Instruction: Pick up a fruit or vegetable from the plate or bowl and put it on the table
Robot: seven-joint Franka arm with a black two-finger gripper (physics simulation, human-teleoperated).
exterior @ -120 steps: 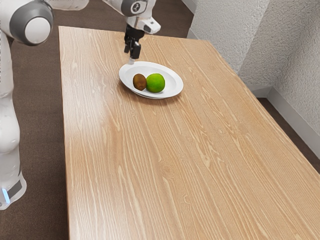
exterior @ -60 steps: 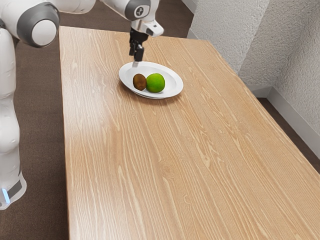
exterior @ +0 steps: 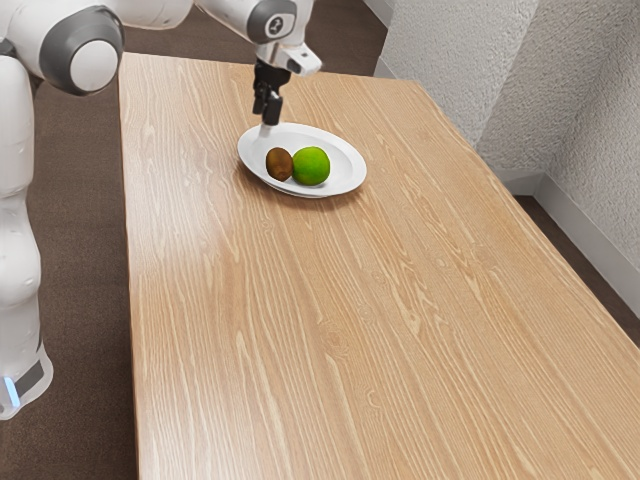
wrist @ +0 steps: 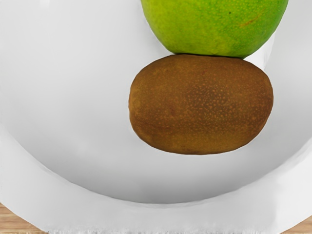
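Kiwi (wrist: 201, 104) and lime (wrist: 214, 24) touch, probably gathered by the plate's (exterior: 345, 178) hollow. The gripper (exterior: 267, 127) hangs above, likely for aiming; whether its fingers are parted, I cannot tell.

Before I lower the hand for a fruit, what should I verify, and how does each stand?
1. Brown oval kiwi in the round white plate: ok.
2. Round green fruit in the plate: ok.
3. Plate resting on the light wooden table: ok.
4. Visible gap between the fruits: not ok, none shows.
5. Hand down at kiwi height: not ok, above it.
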